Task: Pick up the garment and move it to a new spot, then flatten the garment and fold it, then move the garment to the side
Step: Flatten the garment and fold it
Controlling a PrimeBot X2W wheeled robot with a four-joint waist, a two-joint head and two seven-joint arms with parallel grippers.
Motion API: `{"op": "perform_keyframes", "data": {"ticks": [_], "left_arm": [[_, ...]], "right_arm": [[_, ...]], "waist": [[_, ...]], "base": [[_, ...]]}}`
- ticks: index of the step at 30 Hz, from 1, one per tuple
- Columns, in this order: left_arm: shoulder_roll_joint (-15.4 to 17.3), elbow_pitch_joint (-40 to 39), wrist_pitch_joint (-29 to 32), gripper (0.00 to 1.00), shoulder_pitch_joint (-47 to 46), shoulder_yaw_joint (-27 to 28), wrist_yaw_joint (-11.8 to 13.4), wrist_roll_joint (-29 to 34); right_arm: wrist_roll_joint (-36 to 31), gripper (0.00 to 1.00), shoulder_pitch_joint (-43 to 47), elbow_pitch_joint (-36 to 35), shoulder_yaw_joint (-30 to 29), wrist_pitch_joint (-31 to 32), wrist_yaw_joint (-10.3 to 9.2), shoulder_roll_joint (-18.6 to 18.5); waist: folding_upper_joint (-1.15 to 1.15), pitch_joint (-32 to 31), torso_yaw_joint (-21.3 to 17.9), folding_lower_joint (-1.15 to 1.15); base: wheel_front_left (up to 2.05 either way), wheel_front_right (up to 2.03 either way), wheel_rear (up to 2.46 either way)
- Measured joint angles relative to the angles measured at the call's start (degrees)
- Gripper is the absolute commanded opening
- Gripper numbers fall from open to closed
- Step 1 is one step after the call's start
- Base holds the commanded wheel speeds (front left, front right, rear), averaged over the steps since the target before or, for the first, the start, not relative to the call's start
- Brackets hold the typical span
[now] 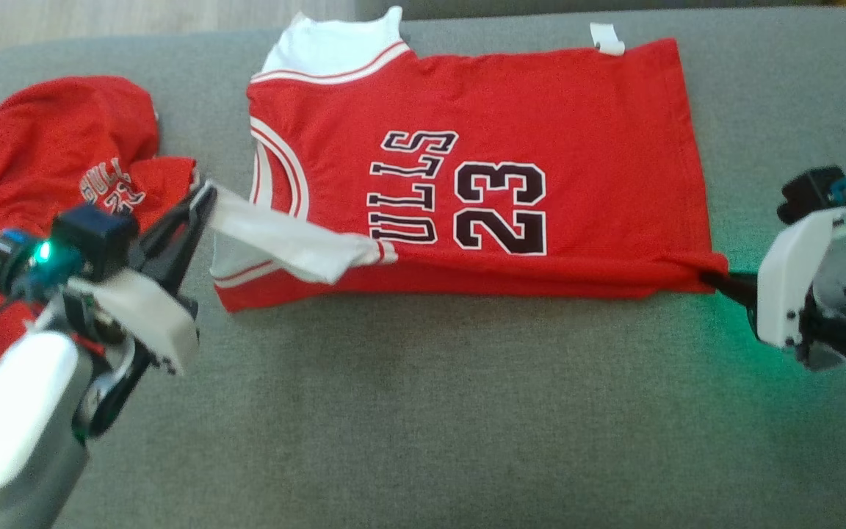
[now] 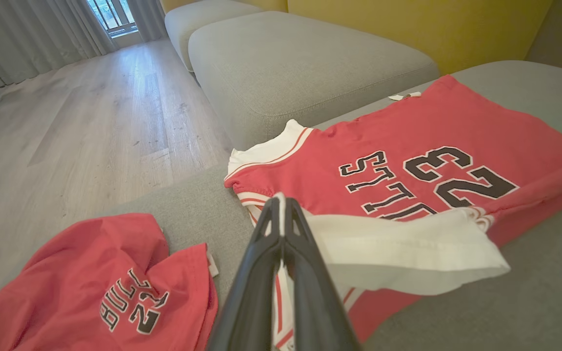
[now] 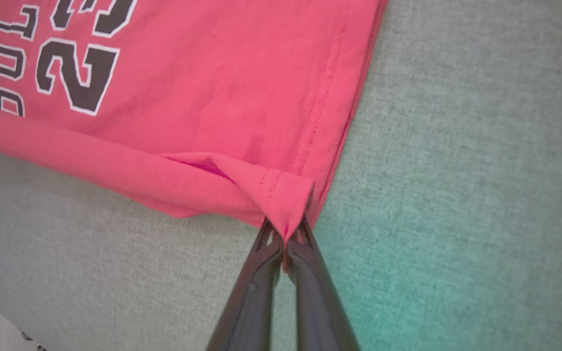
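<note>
The garment [image 1: 482,147] is a red shirt with white sleeves and a black "BULLS 23" print, spread on the grey couch cushion with its near edge folded up. My left gripper [image 1: 205,197] is shut on its white sleeve [image 2: 398,253], which stretches off toward the shirt. My right gripper [image 3: 286,231] is shut on the red hem corner [image 3: 286,192] at the shirt's lower right, seen in the head view beside the corner [image 1: 713,266].
A second red "BULLS" garment [image 1: 48,169] lies crumpled at the cushion's left end, close to my left arm. The grey cushion [image 1: 430,411] stretches bare in front of the shirt. Another grey cushion [image 2: 300,63] and wooden floor [image 2: 76,117] lie beyond.
</note>
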Motion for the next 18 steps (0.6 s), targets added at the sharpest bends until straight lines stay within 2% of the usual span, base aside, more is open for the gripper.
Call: {"op": "perform_keyframes", "data": {"ticks": [6, 15, 16, 17, 18], "left_arm": [[-1.7, 7.8, -0.1, 0.0, -7.0, -1.4, -1.9, 1.4], [-5.1, 17.1, -2.2, 0.0, -12.7, -4.2, -2.9, 2.8], [-5.6, 18.1, -2.5, 0.0, -13.4, -4.3, -2.9, 2.8], [-6.2, 19.1, -2.9, 0.0, -14.1, -4.4, -2.9, 2.8], [-6.8, 20.2, -3.6, 0.98, -14.8, -4.4, -2.9, 3.2]], "right_arm": [[-2.6, 0.0, -3.6, 3.0, -2.2, 3.4, 0.0, 3.1], [-5.9, 0.0, -6.9, 5.1, -4.4, 4.9, 0.0, 5.6], [-6.8, 0.16, -7.3, 5.4, -4.7, 3.8, 0.0, 5.7], [-7.7, 1.0, -7.9, 5.8, -5.3, 2.7, 0.0, 6.0], [-8.4, 1.0, -8.7, 6.2, -5.8, 1.6, 0.0, 6.2]], "waist": [[0.0, 2.4, -0.3, 0.0], [0.0, 3.9, 0.3, -0.01], [0.0, 4.0, 0.5, -0.01], [0.0, 4.2, 0.6, -0.01], [0.0, 4.3, 0.8, -0.01]], "base": [[0.0, 0.0, 0.0], [0.0, 0.0, 0.0], [0.0, 0.0, 0.0], [0.0, 0.0, 0.0], [0.0, 0.0, 0.0]]}}
